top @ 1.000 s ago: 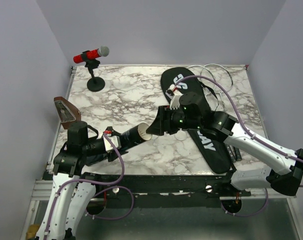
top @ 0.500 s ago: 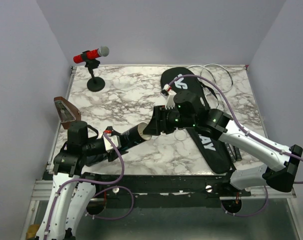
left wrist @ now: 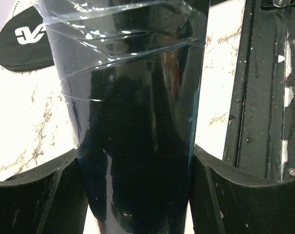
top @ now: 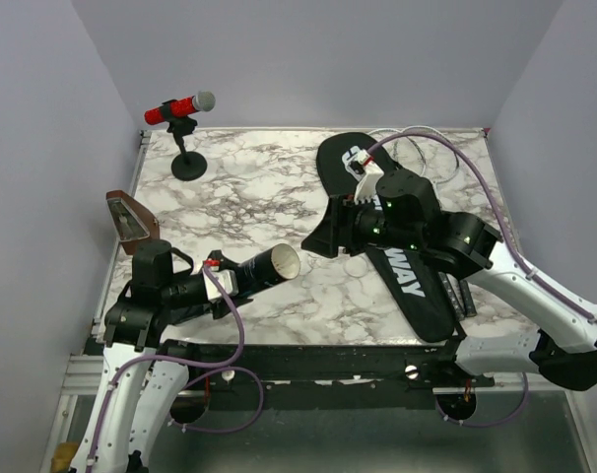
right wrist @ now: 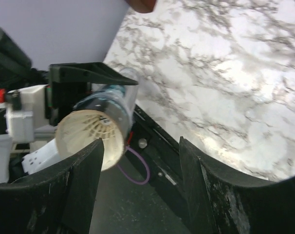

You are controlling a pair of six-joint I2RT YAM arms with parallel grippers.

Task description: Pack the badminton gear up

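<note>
right gripper (top: 321, 235) has backed off the tube (top: 264, 266) mouth, fingers apart and empty — left gripper (top: 220, 285) clamps the tube's middle, shuttlecock (right wrist: 86, 132) inside; marble table (top: 249, 192), lilac walls (top: 42, 118).

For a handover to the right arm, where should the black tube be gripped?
Probably the free stretch of the black tube near its open mouth, ahead of the left end effector. Come from the right, closing across its round body; the middle is already clamped.
</note>
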